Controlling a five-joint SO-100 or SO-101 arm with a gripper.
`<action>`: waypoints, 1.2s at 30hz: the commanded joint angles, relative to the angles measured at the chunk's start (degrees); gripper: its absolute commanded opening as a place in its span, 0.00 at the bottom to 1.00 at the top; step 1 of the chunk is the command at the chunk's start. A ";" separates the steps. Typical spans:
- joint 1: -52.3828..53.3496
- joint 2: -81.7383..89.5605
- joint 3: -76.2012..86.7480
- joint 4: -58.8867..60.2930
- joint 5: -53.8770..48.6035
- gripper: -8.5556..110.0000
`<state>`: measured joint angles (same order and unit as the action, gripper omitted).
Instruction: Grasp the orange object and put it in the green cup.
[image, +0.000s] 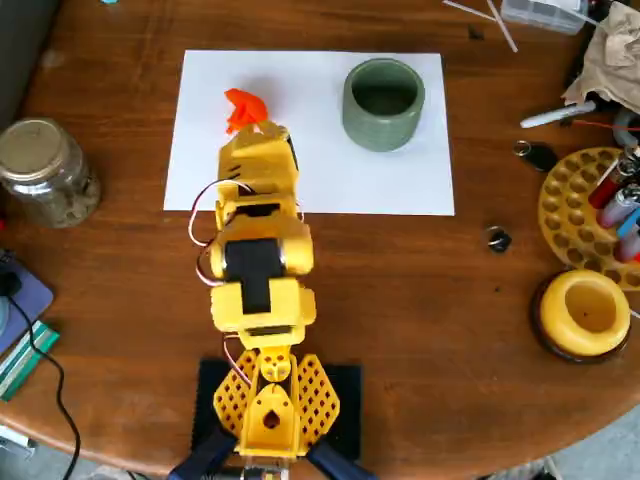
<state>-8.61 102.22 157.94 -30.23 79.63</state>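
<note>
The orange object is a small lumpy piece lying on the white paper, left of the green cup. The cup stands upright on the paper's upper right part, with a dark hollow that looks empty. My yellow arm reaches up from the bottom centre. The gripper sits right at the lower right edge of the orange object. The arm's body hides the jaws from above, so I cannot tell whether they are open or closed on the piece.
A glass jar stands at the left. A yellow round holder on a dark base and a yellow perforated rack with pens stand at the right. A marker, small metal bits and clutter lie at the upper right.
</note>
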 joint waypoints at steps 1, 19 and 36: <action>0.53 -4.57 -4.22 -3.60 0.09 0.07; -0.70 -15.64 -14.85 -3.60 0.79 0.19; -2.90 -19.25 -16.44 -4.57 0.79 0.19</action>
<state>-11.43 83.23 143.70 -34.01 79.98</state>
